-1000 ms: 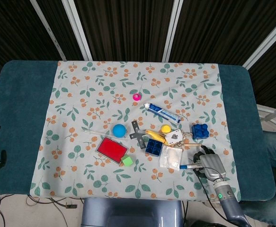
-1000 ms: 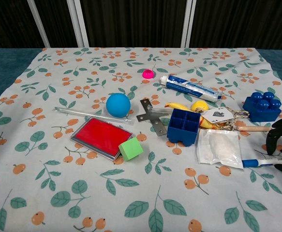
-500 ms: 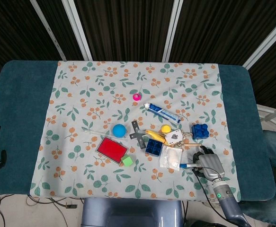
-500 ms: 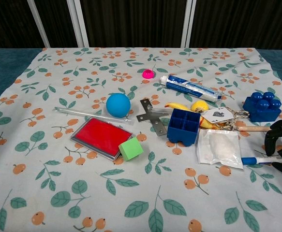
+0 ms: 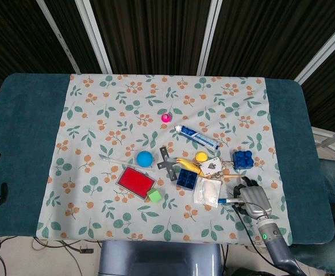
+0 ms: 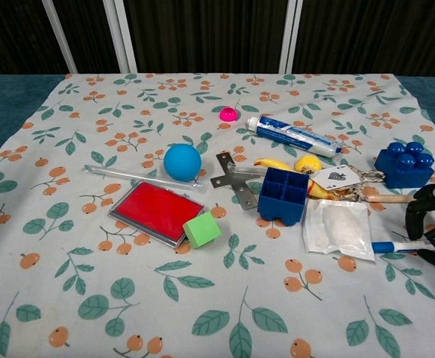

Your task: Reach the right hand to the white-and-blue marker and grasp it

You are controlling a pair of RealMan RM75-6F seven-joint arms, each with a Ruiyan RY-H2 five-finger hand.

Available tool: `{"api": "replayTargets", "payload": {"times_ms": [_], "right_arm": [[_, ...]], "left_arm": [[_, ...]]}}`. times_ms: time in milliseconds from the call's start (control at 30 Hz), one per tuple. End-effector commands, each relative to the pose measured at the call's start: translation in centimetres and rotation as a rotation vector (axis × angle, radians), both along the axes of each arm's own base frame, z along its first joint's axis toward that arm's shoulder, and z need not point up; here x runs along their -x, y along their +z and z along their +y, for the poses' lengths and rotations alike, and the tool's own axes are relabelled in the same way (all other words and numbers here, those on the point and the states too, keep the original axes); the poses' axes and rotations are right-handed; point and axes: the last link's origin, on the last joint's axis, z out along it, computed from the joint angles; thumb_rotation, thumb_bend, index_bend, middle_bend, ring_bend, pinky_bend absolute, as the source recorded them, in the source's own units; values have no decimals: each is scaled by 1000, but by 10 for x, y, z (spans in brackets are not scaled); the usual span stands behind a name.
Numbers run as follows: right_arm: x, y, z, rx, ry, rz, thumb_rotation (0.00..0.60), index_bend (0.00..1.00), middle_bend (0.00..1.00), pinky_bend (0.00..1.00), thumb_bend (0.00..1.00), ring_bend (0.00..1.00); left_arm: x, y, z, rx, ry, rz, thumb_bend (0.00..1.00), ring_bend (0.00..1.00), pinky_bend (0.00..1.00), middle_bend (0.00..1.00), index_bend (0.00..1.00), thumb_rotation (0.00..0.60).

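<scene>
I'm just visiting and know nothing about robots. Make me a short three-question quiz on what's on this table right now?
1. True or false: the right hand is at the white-and-blue marker.
2. Which lies beside the red pad? A green cube, B toothpaste tube, C pink cap.
3. Fill in: the marker's blue end points toward the white ____.

Key: 1 true; 2 A; 3 packet.
</scene>
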Motion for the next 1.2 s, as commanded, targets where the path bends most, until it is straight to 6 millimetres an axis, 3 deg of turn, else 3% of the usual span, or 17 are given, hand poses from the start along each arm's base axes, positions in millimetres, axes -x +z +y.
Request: {"api": "replayTargets", "payload": {"times_ms": [33,567,1000,1200], "right_arm": [[0,0,0,-4,1,4,600,550,449,245,438,162],[-15,13,-6,38,19,-80,600,639,506,244,512,223],[-32,55,-21,87,21,-216,600,639,511,244,514,227],[-49,83,-31,92,-14,-391,600,641,523,244,514,239]], "left_arm": [[0,0,0,1,0,0,523,23,40,0,87,600],[0,0,0,4,2,-4,523,23,41,0,87,600],[-1,1,-1,3,2,-11,523,23,41,0,87,600],[-1,1,-1,3,2,-15,523,23,41,0,87,600]]}}
